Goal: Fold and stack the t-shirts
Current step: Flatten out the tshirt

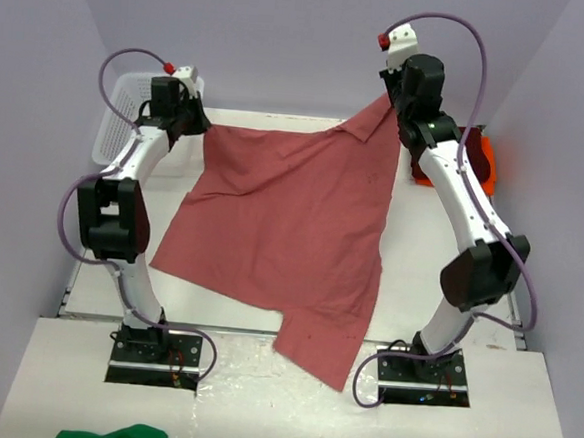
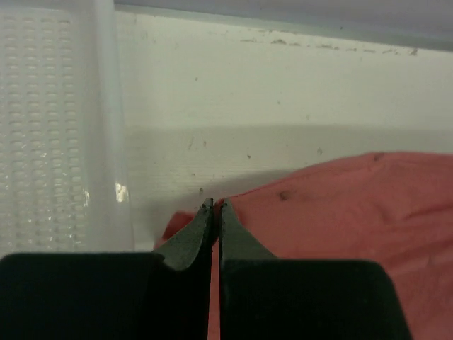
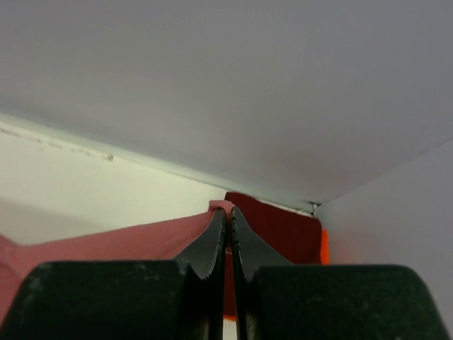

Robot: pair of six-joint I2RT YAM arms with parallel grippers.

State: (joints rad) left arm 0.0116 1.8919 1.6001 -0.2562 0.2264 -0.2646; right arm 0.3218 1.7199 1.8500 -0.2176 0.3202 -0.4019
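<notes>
Nearest us a green cloth [image 1: 121, 436] lies at the front edge, apart from the work. Just beyond it, one corner of the rose t-shirt [image 1: 292, 219] spills past the near edge of the worktop [image 1: 415, 258], between the two arm bases. The rest of the shirt spreads open and fairly flat toward the far side. There the left tool [image 2: 214, 205] is clamped shut on one far corner, raised and close to the white mesh basket [image 1: 117, 117]. The right tool [image 3: 228, 211] is pinched shut on the other far corner and holds it higher, so that edge slopes up. Behind the right arm lie the maroon t-shirt [image 3: 279, 230] and the orange t-shirt [image 1: 484, 162]. We judge this the spreading step before the first fold. Next we need to draw the shirt away from us until the near corner is on the worktop. Then we lower both corners, keep the far edge taut, and release both corners.
</notes>
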